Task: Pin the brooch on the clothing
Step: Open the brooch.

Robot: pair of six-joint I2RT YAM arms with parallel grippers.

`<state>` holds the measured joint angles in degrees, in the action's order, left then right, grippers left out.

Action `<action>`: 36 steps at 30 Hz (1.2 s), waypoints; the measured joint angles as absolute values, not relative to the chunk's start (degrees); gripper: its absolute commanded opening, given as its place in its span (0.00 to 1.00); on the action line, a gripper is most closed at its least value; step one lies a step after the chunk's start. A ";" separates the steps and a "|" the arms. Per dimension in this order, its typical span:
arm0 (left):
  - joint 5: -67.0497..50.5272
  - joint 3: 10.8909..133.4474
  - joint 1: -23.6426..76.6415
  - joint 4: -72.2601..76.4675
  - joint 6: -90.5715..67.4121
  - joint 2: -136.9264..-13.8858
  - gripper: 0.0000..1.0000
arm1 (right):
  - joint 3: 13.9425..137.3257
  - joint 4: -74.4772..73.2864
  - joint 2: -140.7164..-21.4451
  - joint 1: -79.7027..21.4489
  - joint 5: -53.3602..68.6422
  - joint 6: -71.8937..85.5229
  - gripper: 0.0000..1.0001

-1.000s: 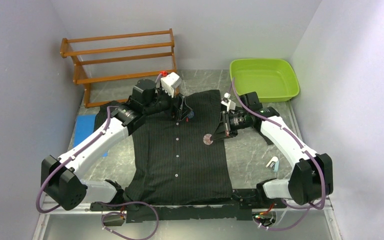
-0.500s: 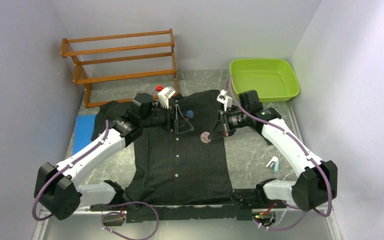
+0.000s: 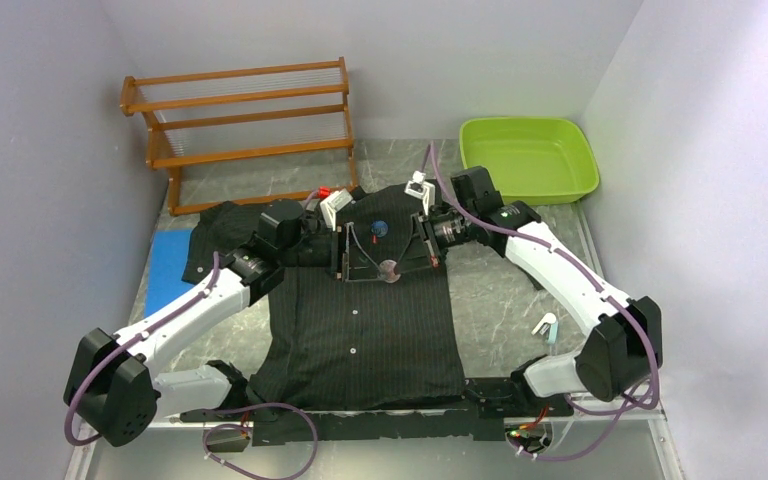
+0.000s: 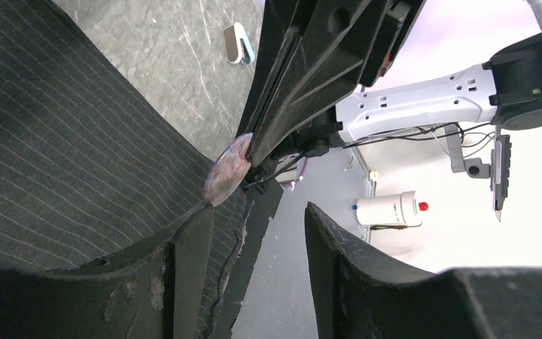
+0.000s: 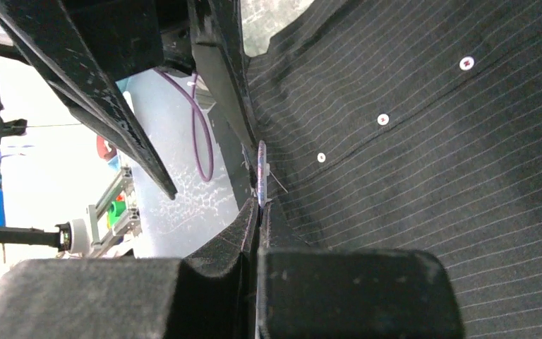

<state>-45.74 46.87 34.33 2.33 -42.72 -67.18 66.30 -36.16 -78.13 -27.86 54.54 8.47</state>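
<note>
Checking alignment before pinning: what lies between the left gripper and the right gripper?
The brooch, pinched in the shut right gripper, just ahead of the open left gripper; the left wrist view shows it clearest.

Soft, even light; wrist-view backgrounds blow out white.

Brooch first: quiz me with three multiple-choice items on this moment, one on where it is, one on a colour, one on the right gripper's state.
1. Where is the brooch?
A lying flat on a sleeve
B at the shirt front, held in a gripper
C dropped beside the shirt

2. What colour is the tub at the back right?
A red
B white
C green

3. The right gripper is:
A shut on the brooch
B wide open
C out of view

Answers: B, the round disc sits by the button line in black fingers; C, its walls are lime green; A, the right wrist view shows both fingers pressed on the disc's edge.
</note>
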 measured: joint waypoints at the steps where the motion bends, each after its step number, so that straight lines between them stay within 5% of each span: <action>1: -45.71 46.85 34.33 1.76 -42.63 -67.18 0.54 | 66.83 -36.03 -78.46 -28.03 54.54 8.47 0.00; 9: -45.15 45.21 34.33 0.97 -42.44 -67.11 0.49 | 69.45 -35.86 -81.14 -30.15 54.59 8.38 0.00; 16: -44.25 45.21 34.33 1.37 -41.65 -67.11 0.26 | 70.02 -35.90 -81.56 -31.48 55.48 8.05 0.00; 19: -43.97 45.21 34.33 1.91 -41.41 -67.11 0.27 | 70.61 -35.92 -81.69 -31.48 55.83 7.77 0.00; 22: -43.68 45.21 34.33 2.17 -41.34 -67.11 0.41 | 70.85 -35.92 -81.87 -31.48 55.81 7.49 0.00; 26: -43.62 45.19 34.33 2.11 -41.19 -67.11 0.42 | 71.40 -35.86 -82.48 -31.48 55.70 7.44 0.00; 36: -43.68 44.25 34.33 2.42 -41.21 -67.20 0.04 | 71.42 -35.64 -82.54 -31.44 54.96 7.44 0.00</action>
